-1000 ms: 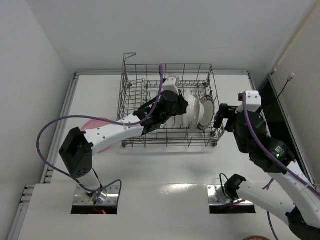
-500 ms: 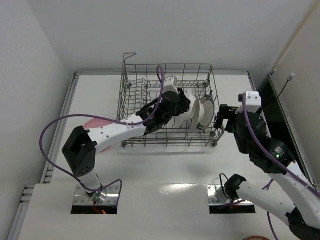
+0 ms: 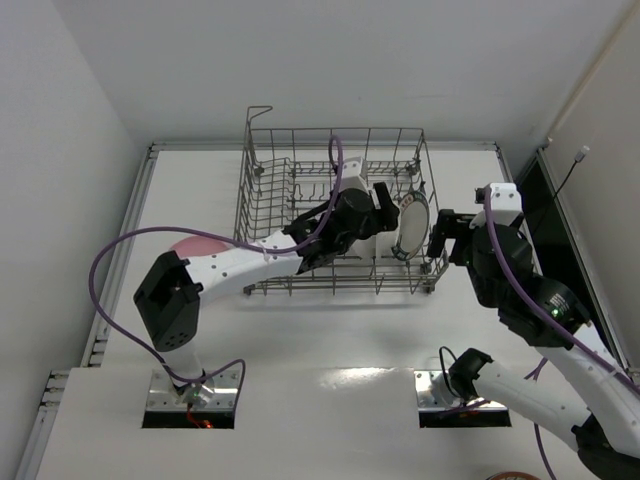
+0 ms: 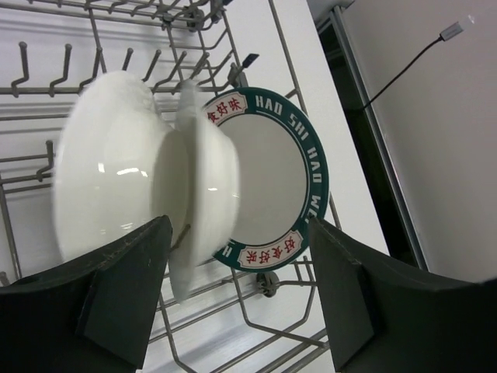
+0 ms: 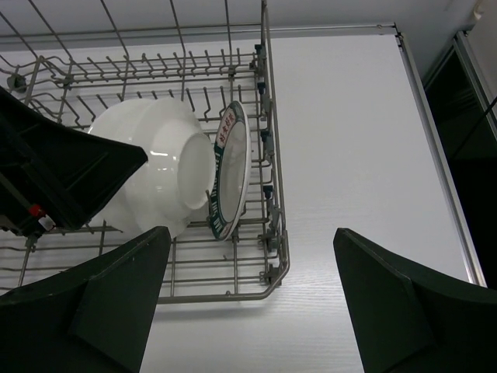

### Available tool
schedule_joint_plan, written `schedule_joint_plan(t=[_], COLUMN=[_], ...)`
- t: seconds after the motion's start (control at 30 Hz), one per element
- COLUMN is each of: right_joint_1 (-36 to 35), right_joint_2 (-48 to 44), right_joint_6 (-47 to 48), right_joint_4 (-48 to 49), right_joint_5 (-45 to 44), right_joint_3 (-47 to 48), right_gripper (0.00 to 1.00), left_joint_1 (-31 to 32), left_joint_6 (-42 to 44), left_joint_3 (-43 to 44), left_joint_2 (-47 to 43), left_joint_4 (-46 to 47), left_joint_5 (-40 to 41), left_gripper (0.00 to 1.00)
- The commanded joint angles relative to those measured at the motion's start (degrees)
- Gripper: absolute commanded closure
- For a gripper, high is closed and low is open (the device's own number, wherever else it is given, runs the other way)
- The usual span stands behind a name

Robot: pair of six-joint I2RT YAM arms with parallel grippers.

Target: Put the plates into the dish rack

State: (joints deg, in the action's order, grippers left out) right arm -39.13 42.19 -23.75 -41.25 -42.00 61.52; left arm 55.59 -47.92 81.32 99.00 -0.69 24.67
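White plates [image 4: 109,179], two of them, stand on edge just ahead of the left tool [image 4: 241,229], whose jaws gape wide and grip nothing. Beyond them from this tool, touching the nearer white one, leans the teal-rimmed plate [image 4: 314,175], with red lettering on its rim. All three sit between the tines at the right end of the dish rack [image 3: 270,170]. The right tool [image 5: 250,233] hovers outside that end's wire wall, its jaws also spread wide and empty, with the teal-rimmed plate closest to it through the wire. Well behind the left tool, outside the rack, the pink plate [image 3: 188,245] lies flat on the table [image 3: 330,340], partly hidden by the left arm [image 3: 230,265].
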Motion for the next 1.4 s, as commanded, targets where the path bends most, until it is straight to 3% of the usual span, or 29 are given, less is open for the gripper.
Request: schedule_joint_plan(t=[0.0,0.27,0.37,0.43,0.8,0.97,1.13,1.37], right_joint_1=[0.1,0.1,0.1,0.1,0.1,0.1,0.1,0.1], right_joint_2=[0.7,1.2,1.2,1.2,1.2,2.6,3.3,3.9], right_joint_6=[0.6,0.6,0.6,0.6,0.6,1.9,1.9,1.3], right_joint_4=[0.7,0.7,0.7,0.7,0.7,1.3,1.3,1.3], right_joint_5=[-0.2,-0.2,-0.2,0.3,1.0,4.0,4.6,4.6], right_joint_3=[0.1,0.1,0.6,0.6,0.1,0.1,0.8,0.8], right_gripper=[0.15,0.15,0.15,0.15,0.15,0.2,0.2,0.2], left_joint_1=[1.4,2.5,2.5,0.4,-7.2,-10.1,-12.0,-12.5], left_joint_6=[-0.2,2.8,2.8,0.6,-0.8,-0.2,0.4,0.4], left_joint_3=[2.4,9.3,10.7,10.7,7.5,2.6,-0.8,-6.2], left_joint_2=[0.3,-0.1,0.5,1.1,4.5,2.8,2.2,1.1], left_joint_4=[1.9,-5.2,-10.7,-13.2,-13.9,-8.4,-3.9,2.9], left_joint_5=[1.0,6.4,11.3,11.4,-0.2,-4.5,-11.1,-15.9], left_gripper=[0.32,0.31,0.18,0.15,0.15,0.21,0.35,0.43])
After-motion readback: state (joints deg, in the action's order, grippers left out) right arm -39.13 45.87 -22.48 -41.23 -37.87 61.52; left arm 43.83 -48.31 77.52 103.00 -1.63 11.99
